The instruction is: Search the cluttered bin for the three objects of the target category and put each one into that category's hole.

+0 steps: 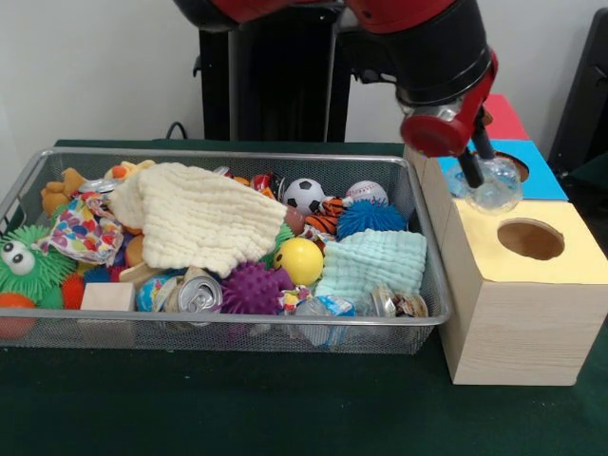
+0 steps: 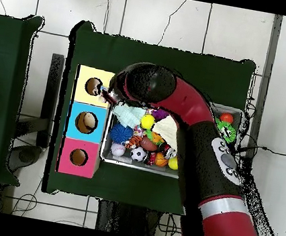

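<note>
The red and black arm (image 1: 418, 38) reaches down over the wooden sorting box (image 1: 518, 313), and its gripper (image 1: 486, 169) is closed on a clear, crinkled plastic item (image 1: 494, 185) that looks like a small bottle or ball, though which one cannot be told. The item hangs above the box top, over the border between the blue panel (image 1: 541, 171) and the yellow panel (image 1: 560, 252), just behind the round hole (image 1: 530, 238) in the yellow panel and in front of the blue panel's hole (image 1: 518, 167), which it partly hides. A red panel (image 1: 503, 116) lies farther back. In the overhead view the gripper (image 2: 106, 92) sits at the yellow panel (image 2: 85, 76) beside its hole (image 2: 92, 86), with the blue panel's hole (image 2: 85, 122) and the red panel's hole (image 2: 79, 157) uncovered in a row. Just beside the box stands the wire mesh bin (image 1: 432, 275) on the green tablecloth (image 1: 285, 408), full of clutter: a cream waffle cloth (image 1: 204, 218) draped over the middle, a mint green cloth (image 1: 372, 266) at the end nearest the box, a soccer ball (image 1: 304, 194), a baseball (image 1: 367, 192), a blue spiky ball (image 1: 370, 218), a yellow ball (image 1: 298, 260), a purple spiky ball (image 1: 251, 287), a drink can (image 1: 199, 296) lying on its side, a wooden block (image 1: 107, 296), a green spiky toy with googly eyes (image 1: 24, 261) and a patterned heart-print cloth (image 1: 81, 233).
</note>
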You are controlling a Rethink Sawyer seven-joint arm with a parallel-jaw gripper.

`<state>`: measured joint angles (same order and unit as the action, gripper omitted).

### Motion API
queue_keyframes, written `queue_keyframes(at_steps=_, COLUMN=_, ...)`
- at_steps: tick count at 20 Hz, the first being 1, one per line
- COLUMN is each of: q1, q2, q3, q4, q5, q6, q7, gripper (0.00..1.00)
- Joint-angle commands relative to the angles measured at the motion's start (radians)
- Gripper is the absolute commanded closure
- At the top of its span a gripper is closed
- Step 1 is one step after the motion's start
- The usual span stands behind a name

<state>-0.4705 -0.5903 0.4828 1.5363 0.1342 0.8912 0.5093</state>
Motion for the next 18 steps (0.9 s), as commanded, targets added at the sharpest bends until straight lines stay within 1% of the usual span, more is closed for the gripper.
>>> queue_keyframes(at_steps=1, q1=0.044, q2=-0.081, q3=-0.062, q4=0.159, q5=0.069, q6=0.064, q7=0.368, gripper=1.00)
queue_keyframes(at_steps=5, q1=0.059, q2=-0.107, q3=-0.089, q4=0.182, q5=0.064, q6=0.088, q7=0.365, gripper=1.00)
queue_keyframes(at_steps=10, q1=0.067, q2=-0.110, q3=-0.104, q4=0.220, q5=0.055, q6=0.051, q7=0.360, gripper=1.00)
queue_keyframes(at_steps=18, q1=0.094, q2=-0.058, q3=-0.152, q4=0.208, q5=0.000, q6=-0.005, q7=0.357, gripper=1.00)
